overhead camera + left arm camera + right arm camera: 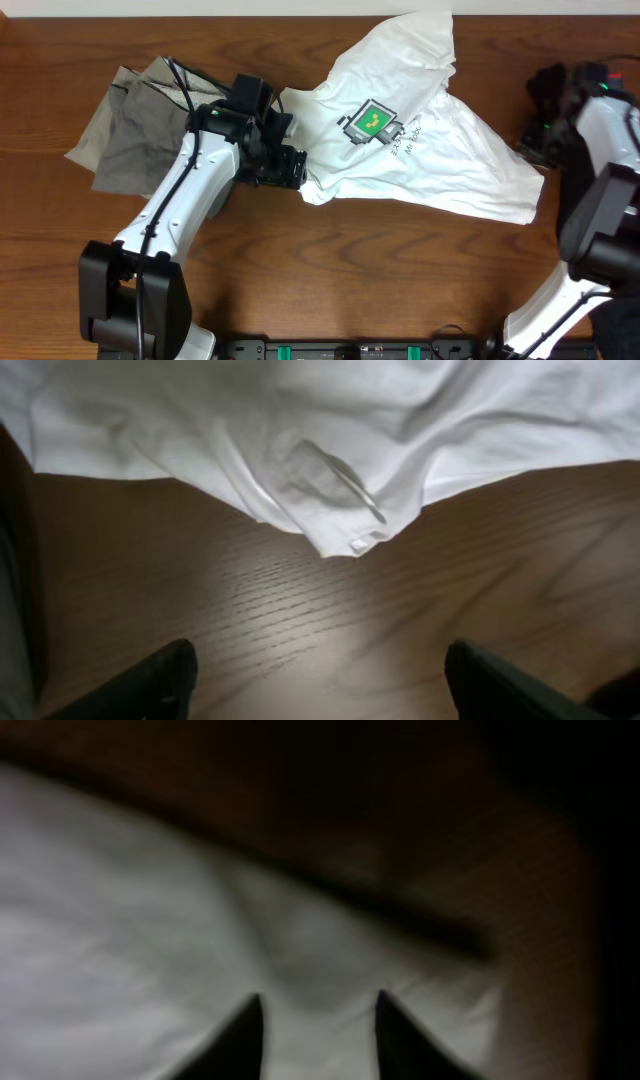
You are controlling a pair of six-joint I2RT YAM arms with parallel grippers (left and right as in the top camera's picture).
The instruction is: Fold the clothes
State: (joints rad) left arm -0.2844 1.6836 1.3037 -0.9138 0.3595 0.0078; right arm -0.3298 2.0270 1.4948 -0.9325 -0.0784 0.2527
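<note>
trousers (125, 125), grey-khaki, crumpled at upper left of the overhead frame on the wooden table (330, 260). left gripper (290, 168) just right of them, at the left hem of the white t-shirt (450, 160). wrist view: fingers (150, 685) wide apart, bare wood between, shirt edge ahead and clear of the tips. t-shirt spread from centre to upper right, green print (372, 122) face up. right arm (600, 140) at far right by the shirt's right edge. right gripper (320, 1000), blurred wrist view: jaws narrow over white cloth, cannot tell if pinched.
</note>
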